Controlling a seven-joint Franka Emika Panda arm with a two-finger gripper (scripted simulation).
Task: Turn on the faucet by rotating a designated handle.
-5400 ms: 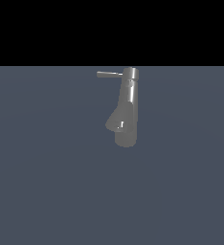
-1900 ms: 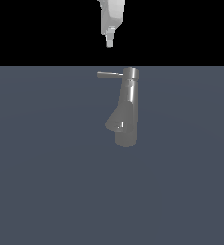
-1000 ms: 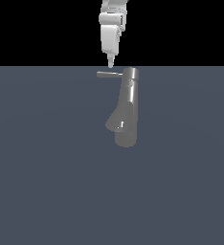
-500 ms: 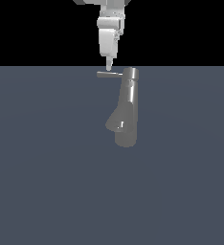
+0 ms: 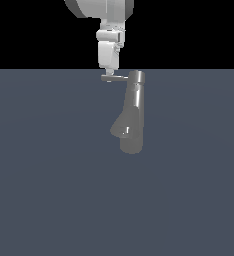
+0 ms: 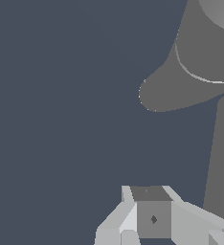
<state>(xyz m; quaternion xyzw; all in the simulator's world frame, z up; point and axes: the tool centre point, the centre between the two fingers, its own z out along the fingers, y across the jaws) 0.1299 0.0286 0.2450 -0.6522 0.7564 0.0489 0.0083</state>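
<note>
The grey faucet [image 5: 133, 116] stands upright in the exterior view, its stubby spout [image 5: 121, 131] bulging toward that view's left. The thin handle [image 5: 120, 77] sticks out sideways from the top cap [image 5: 137, 76], also toward the left. My gripper [image 5: 109, 74] hangs straight down from above, shut with nothing held, its tips at the handle's outer end. Whether they touch the rod I cannot tell. In the wrist view the closed fingers [image 6: 153, 217] lie beside the long grey faucet body, with the spout [image 6: 166, 93] beyond.
A flat dark blue-grey floor [image 5: 49, 175] surrounds the faucet. Nothing else stands on it. The white arm [image 5: 109, 30] comes down from the top of the exterior view.
The gripper has come down from the top of the exterior view to the handle's outer end. The handle and faucet look unmoved.
</note>
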